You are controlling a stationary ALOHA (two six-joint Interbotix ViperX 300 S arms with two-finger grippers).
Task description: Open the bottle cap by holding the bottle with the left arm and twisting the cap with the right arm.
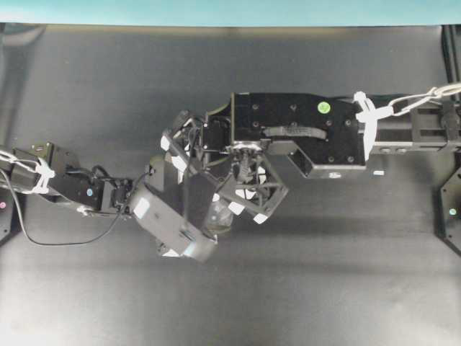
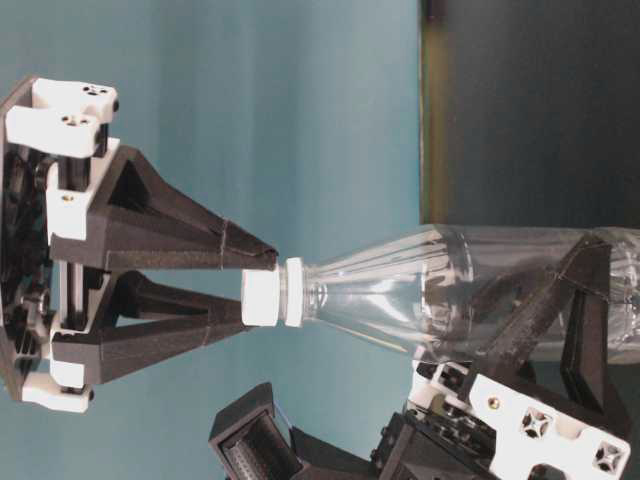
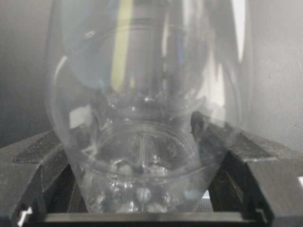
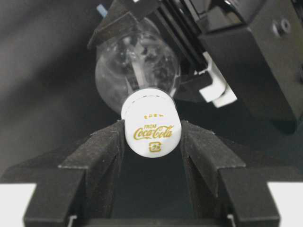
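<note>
The clear plastic bottle [image 2: 450, 290] is held upright on the black table. My left gripper [image 3: 142, 156] is shut on its round body [image 3: 142, 118], with a black finger pressed against each side. The white bottle cap [image 4: 151, 127], printed with gold lettering, sits between the fingers of my right gripper [image 4: 151, 138], and both pads touch its sides. In the table-level view the two lattice fingers [image 2: 180, 245] meet on the cap [image 2: 268, 293]. From overhead my right gripper [image 1: 243, 189] covers the cap, and the bottle [image 1: 220, 215] shows only partly under both arms.
The black tabletop [image 1: 324, 274] spreads round both arms. A teal wall [image 1: 216, 11] runs along the back edge. A small white tape mark [image 1: 378, 173] lies under the right arm. A black mount [image 1: 452, 213] stands at the right edge.
</note>
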